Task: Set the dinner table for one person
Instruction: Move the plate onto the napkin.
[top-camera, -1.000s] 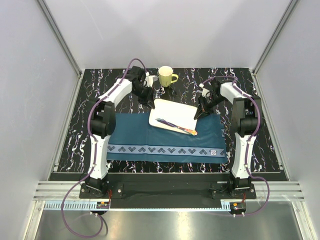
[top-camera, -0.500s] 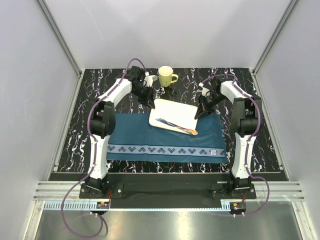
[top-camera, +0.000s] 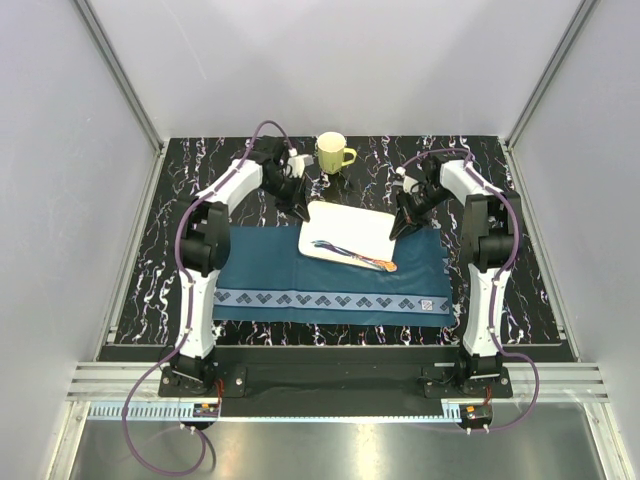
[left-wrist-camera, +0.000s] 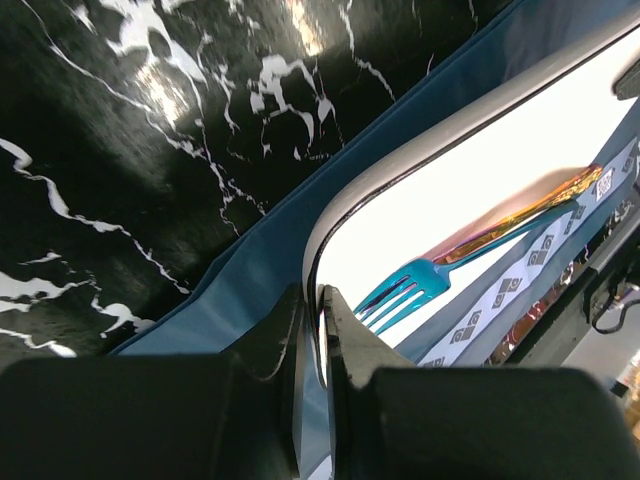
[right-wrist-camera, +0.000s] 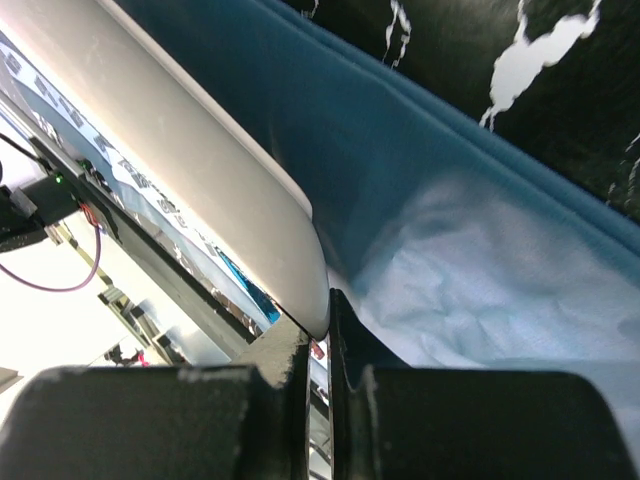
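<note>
A white rectangular plate (top-camera: 355, 225) is held just above the far part of a dark blue placemat (top-camera: 270, 270) on the black marbled dinner table (top-camera: 160, 240). A blue and gold fork (top-camera: 350, 252) lies across the plate's near side. My left gripper (top-camera: 303, 207) is shut on the plate's far left rim. In the left wrist view that gripper (left-wrist-camera: 312, 292) pinches the rim, with the plate (left-wrist-camera: 450, 190) and the fork (left-wrist-camera: 410, 290) just beyond it. My right gripper (top-camera: 395, 231) is shut on the plate's right edge. The right wrist view has this gripper (right-wrist-camera: 320, 320) clamped on the plate's rim (right-wrist-camera: 200, 160) above the placemat (right-wrist-camera: 420, 200).
A yellow-green mug (top-camera: 333, 153) stands at the back of the table, just behind the left arm's wrist, handle to the right. The placemat's patterned border (top-camera: 330, 301) runs along its near edge. Metal frame posts and grey walls enclose the table on three sides.
Both arms have shifted only very slightly, each still gripping the plate's edge. The plate and fork sit almost where they were.
</note>
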